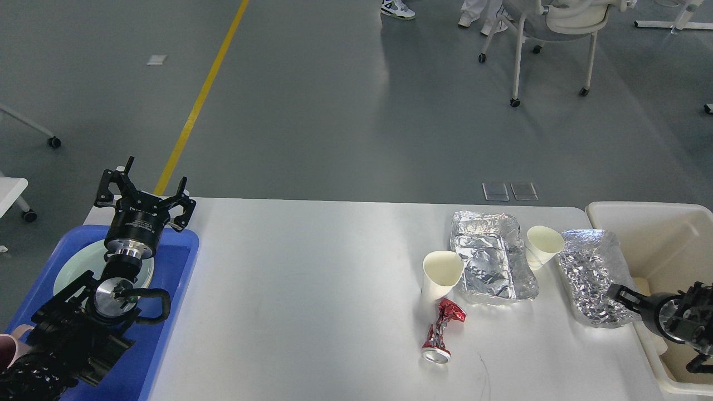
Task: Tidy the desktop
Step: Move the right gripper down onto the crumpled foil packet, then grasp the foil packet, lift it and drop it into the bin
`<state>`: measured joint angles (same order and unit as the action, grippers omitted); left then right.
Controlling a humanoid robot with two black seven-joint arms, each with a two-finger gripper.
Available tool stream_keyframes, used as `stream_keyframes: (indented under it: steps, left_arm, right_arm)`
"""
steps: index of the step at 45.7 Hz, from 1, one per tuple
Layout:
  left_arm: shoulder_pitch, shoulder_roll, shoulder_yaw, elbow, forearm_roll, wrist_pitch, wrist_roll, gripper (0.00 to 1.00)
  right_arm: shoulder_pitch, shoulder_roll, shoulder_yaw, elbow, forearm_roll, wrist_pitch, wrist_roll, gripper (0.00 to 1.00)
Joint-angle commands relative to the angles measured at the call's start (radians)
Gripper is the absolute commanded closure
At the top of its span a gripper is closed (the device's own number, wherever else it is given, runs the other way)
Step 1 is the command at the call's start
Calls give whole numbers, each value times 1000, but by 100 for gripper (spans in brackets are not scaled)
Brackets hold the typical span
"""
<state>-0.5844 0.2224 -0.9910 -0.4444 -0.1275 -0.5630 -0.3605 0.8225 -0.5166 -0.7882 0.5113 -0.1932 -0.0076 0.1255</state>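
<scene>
Desktop [312, 289]: white, rounded corners, filling the middle of the view from the near edge to about halfway up; grey floor beyond it.
Crushed can [442, 333]: red and silver, lying on the desktop near its front, right of centre, open end toward the near edge.
Right gripper [617, 294]: comes in from the near right, its tip against the near side of the crumpled foil; seen dark and end-on, so I cannot tell how far the jaws stand apart or whether they have hold of it.
Crumpled foil [591, 274]: a crinkled silver tray at the desktop's right edge, just beside the bin.
Beige bin [663, 223]: off the right end of the desktop; its contents are mostly hidden by the arm.
Blue tray [178, 262]: off the left end; a pale round plate [69, 273] lies in it, partly hidden by the left arm.
Pink cup [11, 345]: only a sliver shows at the near left edge.
Near paper cup [441, 274]: white, tilted, touching the foil tray.
Foil tray [490, 259]: dented, rectangular, between the two cups.
Far paper cup [543, 245]: tipped over, between tray and crumpled foil.
Left gripper [143, 186]: over the tray's far edge, jaws spread wide, holding nothing.
</scene>
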Motion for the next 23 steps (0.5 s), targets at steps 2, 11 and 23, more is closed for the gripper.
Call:
stream_keyframes:
  steps: [2, 11, 23]
  left_arm:
    - [0, 0, 0, 0, -1, 0, 0, 2]
    - [0, 0, 0, 0, 0, 0, 0, 2]
    - [0, 0, 0, 0, 0, 0, 0, 2]
  right_arm:
    - [-5, 7, -3, -10, 0, 3, 2, 100]
    - [-3, 12, -3, -8, -2, 1, 2, 100]
    - [4, 0, -11, -2, -11, 6, 5, 100]
